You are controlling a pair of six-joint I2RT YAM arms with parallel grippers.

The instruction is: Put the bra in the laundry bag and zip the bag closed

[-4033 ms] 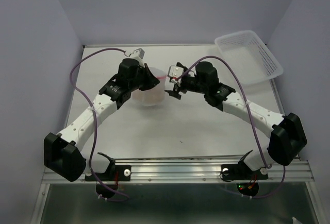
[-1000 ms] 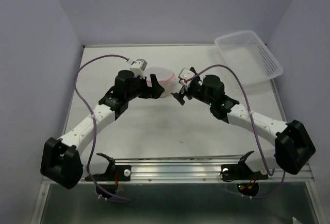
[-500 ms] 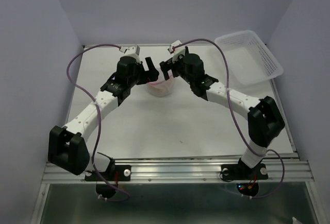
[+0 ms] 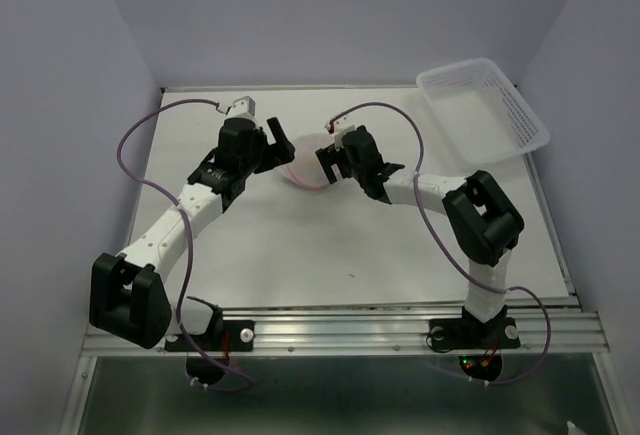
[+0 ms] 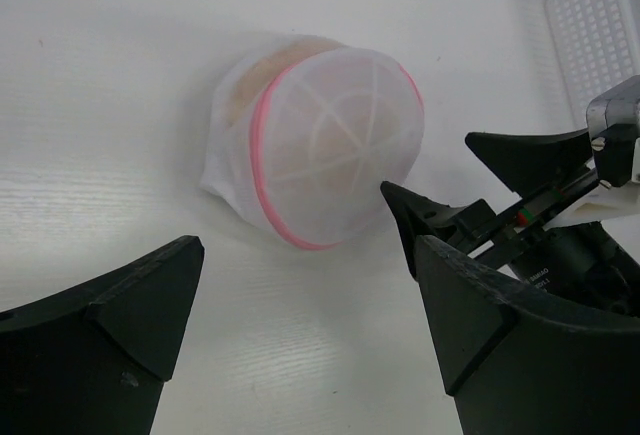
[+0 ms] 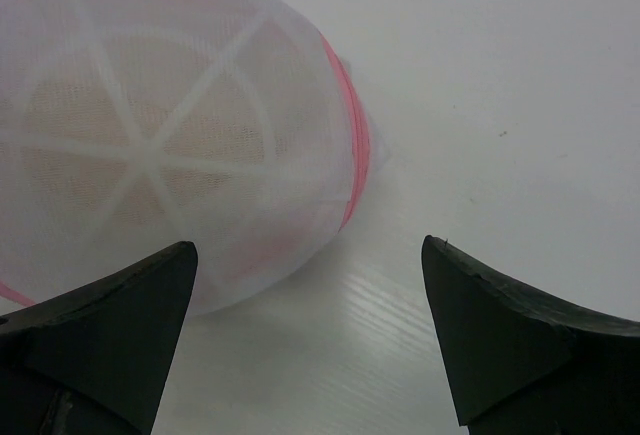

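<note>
The laundry bag [image 4: 306,167], a round white mesh pouch with pink zipper trim, lies on its side on the table between the two grippers. In the left wrist view the laundry bag [image 5: 325,145] looks closed, and the peach bra [image 5: 262,73] shows through the mesh. The right wrist view has the laundry bag [image 6: 170,135] close up, with the bra [image 6: 60,165] inside it. My left gripper [image 4: 280,145] is open just left of the bag and touches nothing. My right gripper [image 4: 326,163] is open at the bag's right side with nothing between its fingers [image 6: 510,325].
A clear plastic basket [image 4: 485,105] stands at the back right corner, and its edge [image 5: 600,25] shows in the left wrist view. The right arm's elbow [image 4: 485,215] is folded up over the right middle of the table. Purple cables loop above both arms.
The right arm has folded, its elbow swinging toward the centre and its gripper dropping beside the bag. The left gripper has shifted slightly left. The bag has shifted and tipped.
</note>
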